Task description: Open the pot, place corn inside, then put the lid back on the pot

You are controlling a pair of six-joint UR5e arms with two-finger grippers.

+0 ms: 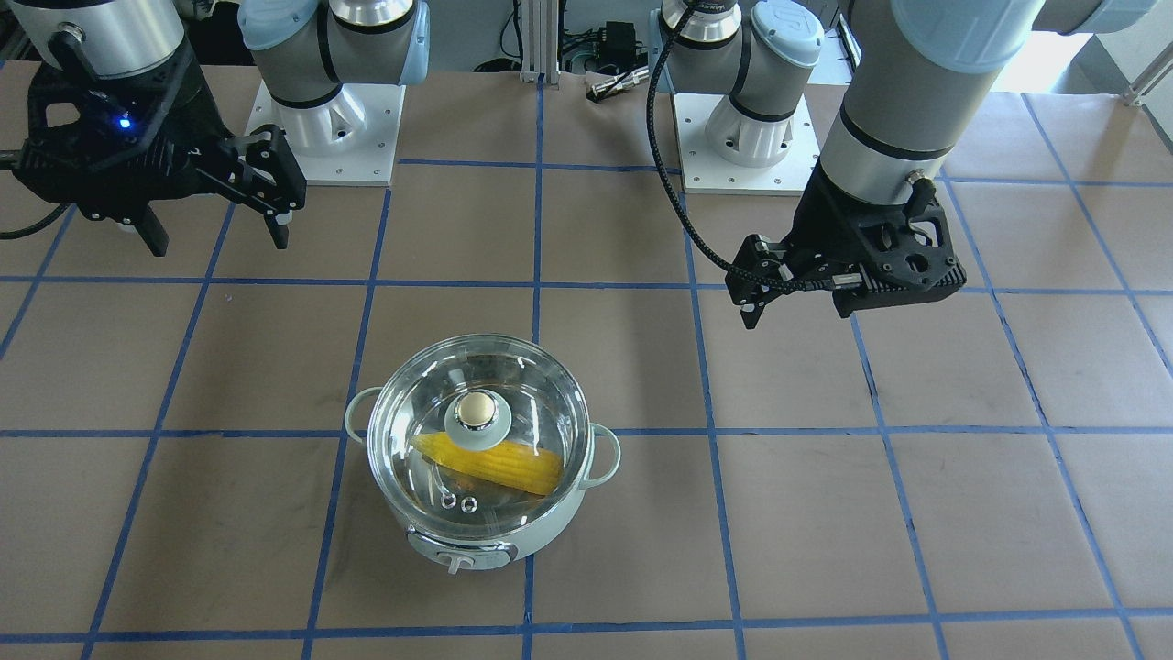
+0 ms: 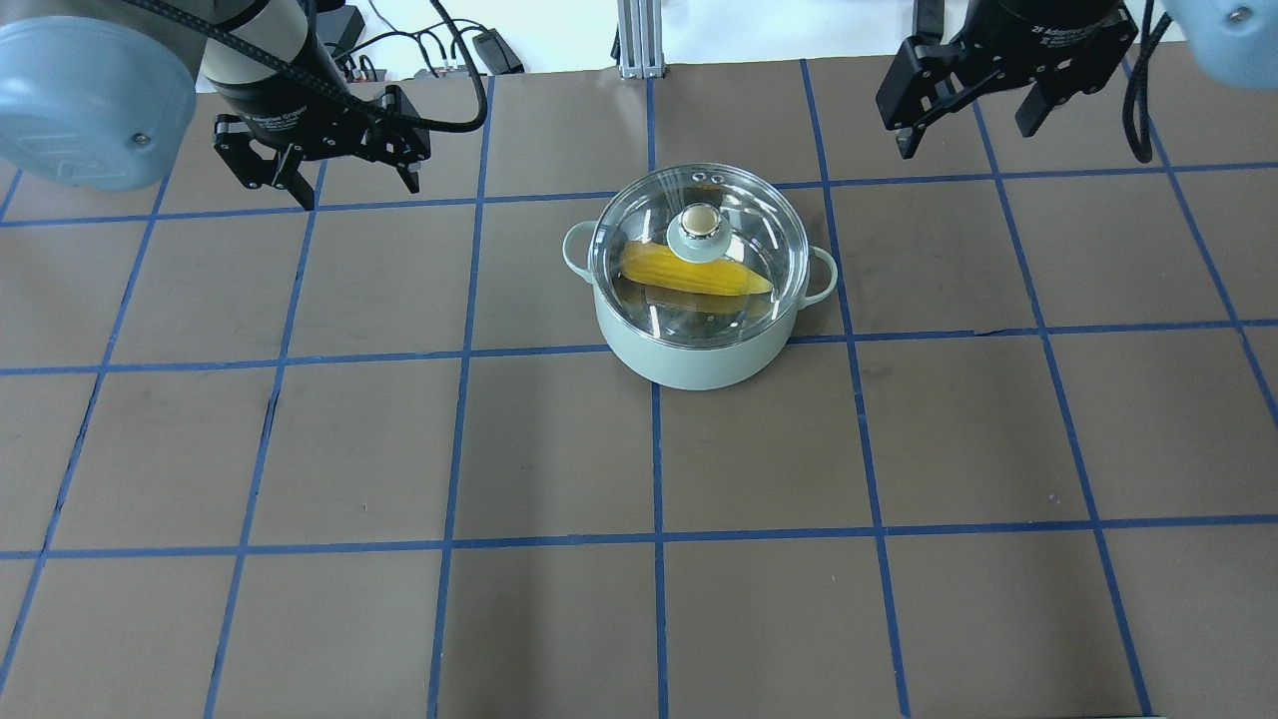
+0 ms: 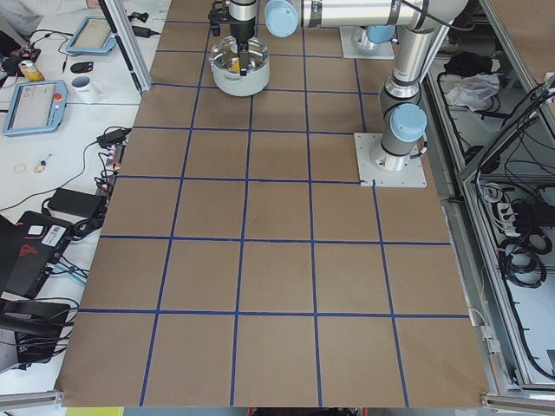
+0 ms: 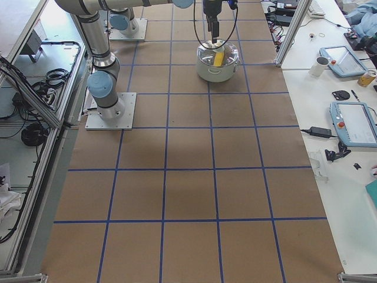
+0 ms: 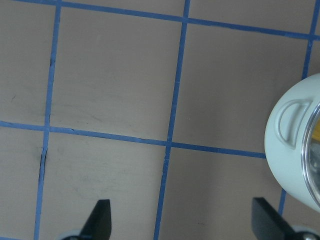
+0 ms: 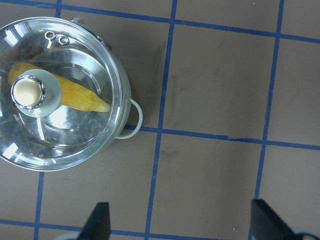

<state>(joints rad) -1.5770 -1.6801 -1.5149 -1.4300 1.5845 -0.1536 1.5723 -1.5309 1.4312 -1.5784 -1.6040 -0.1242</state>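
The mint-green pot [image 2: 699, 359] stands on the table with the glass lid [image 2: 744, 215] seated on it, gold knob up. The yellow corn [image 2: 699, 272] lies inside, seen through the glass. The pot [image 1: 513, 536], lid [image 1: 531, 390] and corn [image 1: 513, 466] also show in the front-facing view. My left gripper [image 2: 357, 190] is open and empty, raised to the pot's left. My right gripper [image 2: 965, 140] is open and empty, raised to its right. The right wrist view shows the lid [image 6: 75, 135] and corn [image 6: 82, 100]. The left wrist view shows the pot's side [image 5: 290, 145].
The brown table [image 2: 559, 449] carries a blue tape grid. The two arm bases [image 1: 330, 119] [image 1: 742, 128] stand at the robot's edge. Cables [image 2: 439, 45] lie beyond the far edge. A side bench holds tablets [image 4: 353, 121] and a mug [image 4: 321, 65].
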